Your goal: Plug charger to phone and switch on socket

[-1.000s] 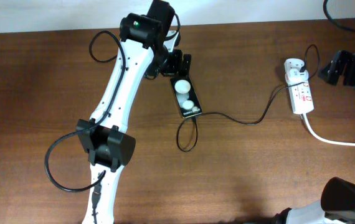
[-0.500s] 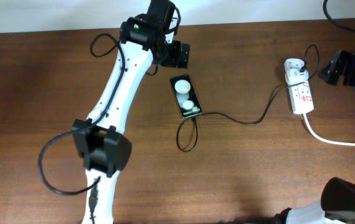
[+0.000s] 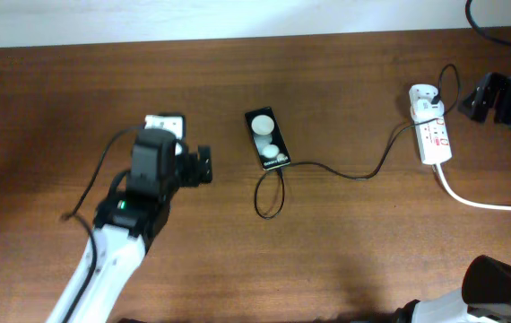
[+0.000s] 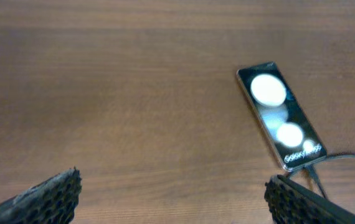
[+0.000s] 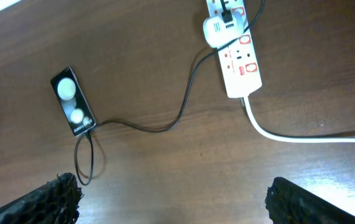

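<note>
Black phone [image 3: 267,138], charger [image 3: 327,168] trailing from it, is lying on the bench [image 3: 354,251] ahead of the left gripper [image 3: 205,167], whose fingers [image 4: 47,196] are standing wide apart.

the phone [image 4: 280,116] screen shows small white "galaxy" text; a second word is unreadable.

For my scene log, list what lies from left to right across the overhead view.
left gripper → phone → socket → right gripper. The charger is left out because it spans from the phone to the socket.
</note>
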### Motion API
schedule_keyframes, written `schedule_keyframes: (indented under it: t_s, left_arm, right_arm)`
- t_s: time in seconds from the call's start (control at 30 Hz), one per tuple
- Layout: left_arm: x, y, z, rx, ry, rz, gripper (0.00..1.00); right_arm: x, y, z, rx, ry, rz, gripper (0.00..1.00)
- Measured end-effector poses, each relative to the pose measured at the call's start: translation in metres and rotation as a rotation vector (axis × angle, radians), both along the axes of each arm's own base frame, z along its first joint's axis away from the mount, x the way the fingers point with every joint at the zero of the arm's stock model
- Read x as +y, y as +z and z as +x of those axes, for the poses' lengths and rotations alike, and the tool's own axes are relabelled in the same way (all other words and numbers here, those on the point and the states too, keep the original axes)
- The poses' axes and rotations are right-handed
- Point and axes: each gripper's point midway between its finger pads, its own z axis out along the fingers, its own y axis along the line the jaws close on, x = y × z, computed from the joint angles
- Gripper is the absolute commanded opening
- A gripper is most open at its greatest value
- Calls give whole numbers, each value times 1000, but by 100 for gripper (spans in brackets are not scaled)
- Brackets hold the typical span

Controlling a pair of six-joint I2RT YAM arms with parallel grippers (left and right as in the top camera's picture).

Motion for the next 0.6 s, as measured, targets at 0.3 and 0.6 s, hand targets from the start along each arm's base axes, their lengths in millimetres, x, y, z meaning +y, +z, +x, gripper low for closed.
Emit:
schedule_keyframes:
  t_s: [0.3,0.6]
  left_arm:
    - [51,28,-64,-599,127,-115,99]
    - [102,43,-97,-843,287,-111,99]
  right_arm:
    - [0,0,0,1,0,0,99]
    - [0,0,0,1,0,0,99]
